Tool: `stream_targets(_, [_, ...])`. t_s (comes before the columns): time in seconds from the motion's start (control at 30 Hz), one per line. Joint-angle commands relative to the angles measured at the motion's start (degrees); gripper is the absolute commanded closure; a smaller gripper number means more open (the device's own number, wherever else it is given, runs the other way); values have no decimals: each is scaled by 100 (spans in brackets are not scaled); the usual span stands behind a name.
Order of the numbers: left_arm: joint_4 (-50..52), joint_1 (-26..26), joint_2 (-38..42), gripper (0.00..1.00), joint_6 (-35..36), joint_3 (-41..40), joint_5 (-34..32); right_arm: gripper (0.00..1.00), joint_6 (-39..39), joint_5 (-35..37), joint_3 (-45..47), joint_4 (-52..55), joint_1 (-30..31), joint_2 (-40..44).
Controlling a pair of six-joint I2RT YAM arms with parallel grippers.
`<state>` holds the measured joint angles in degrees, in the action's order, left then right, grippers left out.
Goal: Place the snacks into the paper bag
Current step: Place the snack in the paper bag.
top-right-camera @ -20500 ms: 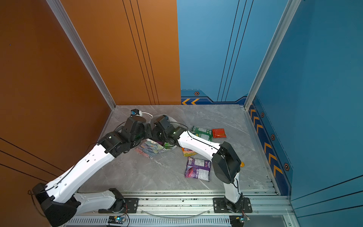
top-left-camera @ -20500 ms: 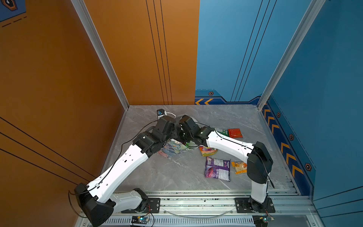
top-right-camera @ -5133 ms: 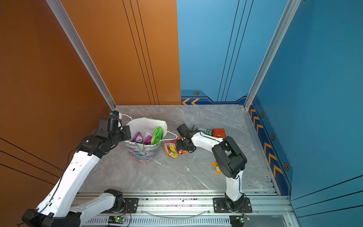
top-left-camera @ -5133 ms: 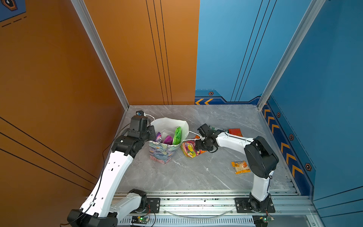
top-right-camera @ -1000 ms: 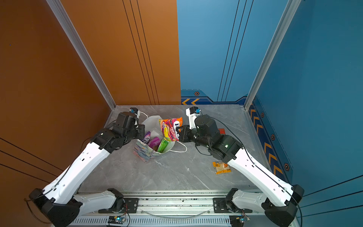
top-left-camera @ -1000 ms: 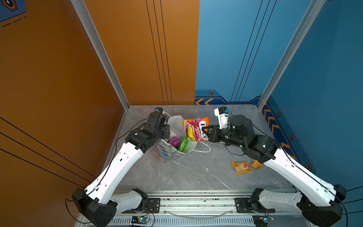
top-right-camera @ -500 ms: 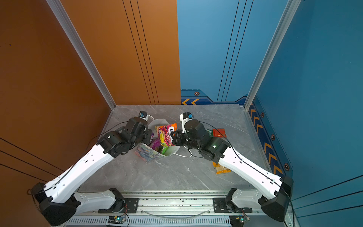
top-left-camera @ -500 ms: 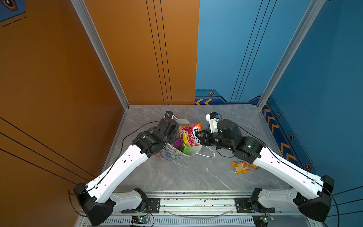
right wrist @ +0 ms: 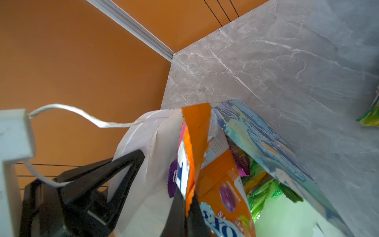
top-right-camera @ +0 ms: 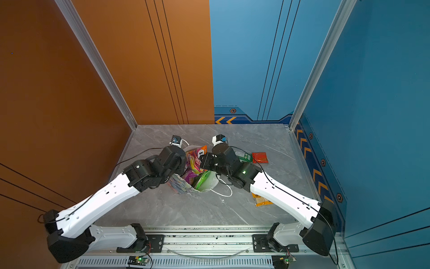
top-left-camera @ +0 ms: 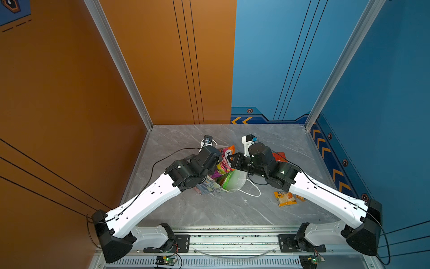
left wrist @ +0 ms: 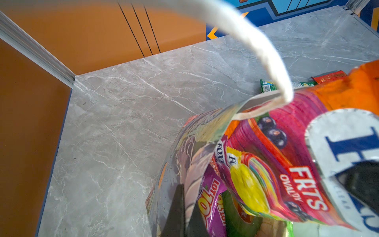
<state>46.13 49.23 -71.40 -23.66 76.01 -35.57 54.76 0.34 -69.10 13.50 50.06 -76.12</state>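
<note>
Pinching one wall of the paper bag (top-left-camera: 209,188) between its pressed-together black fingers, the left gripper (left wrist: 187,203) holds the single floral, white-lined bag on the grey marbled table (top-left-camera: 209,216). Inside show one glossy purple packet (left wrist: 211,197) and one crinkly green packet (top-right-camera: 202,179). One magenta grape packet (top-left-camera: 224,158) hangs half in the bag's mouth, its orange edge clamped by the right gripper (top-left-camera: 232,159). Flat on the table further right lie one green-white packet (top-right-camera: 243,156), one small red packet (top-right-camera: 260,157) and two small yellow-orange packets (top-left-camera: 285,198).

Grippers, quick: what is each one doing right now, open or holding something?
Left gripper: closed on the paper bag's rim.
Right gripper: closed on the magenta grape packet.
</note>
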Motion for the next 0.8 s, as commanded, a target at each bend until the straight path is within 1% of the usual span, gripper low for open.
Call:
stream_targets(0.0, [-218, 97, -36, 100, -240, 310, -388, 100, 503, 494, 139, -881, 101, 75])
stream_targets(0.23, [-194, -66, -107, 100, -533, 397, -487, 100, 550, 639, 13, -989, 488, -192])
stream_targets(0.4, [-139, -116, -112, 100, -755, 443, -541, 100, 649, 770, 52, -1142, 627, -269])
stream_targets(0.43, [-136, -125, -107, 100, -801, 439, -744, 100, 667, 755, 4, -1168, 650, -309])
stream_targets(0.5, [-110, -150, -84, 100, -885, 430, -768, 100, 612, 767, -118, -1178, 734, -406])
stream_targets(0.7, [-119, -338, 99, 100, -1180, 266, -648, 100, 366, 591, -627, -876, 744, -895])
stream_targets(0.73, [-117, -353, 127, 100, -1205, 259, -450, 100, 361, 554, -688, -805, 729, -968])
stream_targets(0.77, [-118, -359, 134, 100, -1218, 257, -428, 100, 368, 509, -734, -766, 716, -1050])
